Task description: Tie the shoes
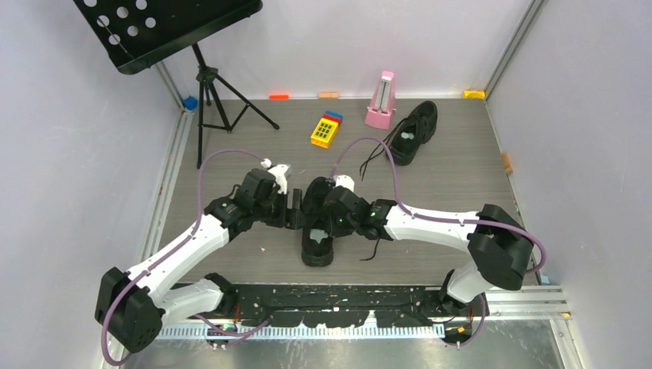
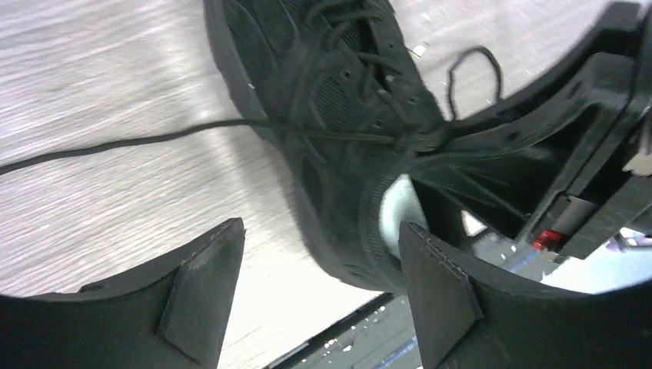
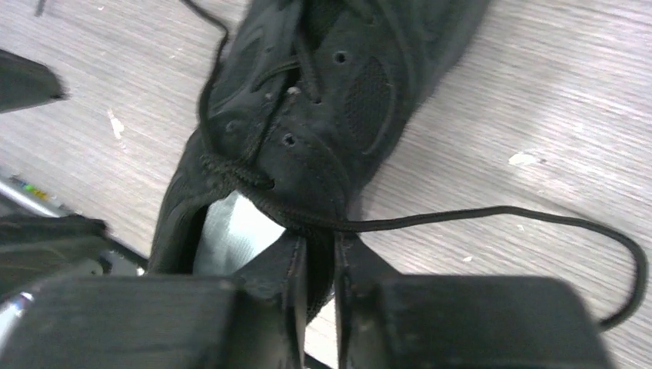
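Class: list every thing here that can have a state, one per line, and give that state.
Near all-black low-top sneaker: upright, no bow tied.
Its thin black lace: drawn out sideways.
Far black sneaker: laces trailing loose.
Left gripper: jaws open, empty.
Right gripper: jaws shut on the near sneaker's collar.
Pink metronome: standing upright.

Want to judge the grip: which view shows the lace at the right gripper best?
Right wrist: the lace runs from the near shoe past the right gripper. Left wrist shows it obliquely; top external, just a short piece.
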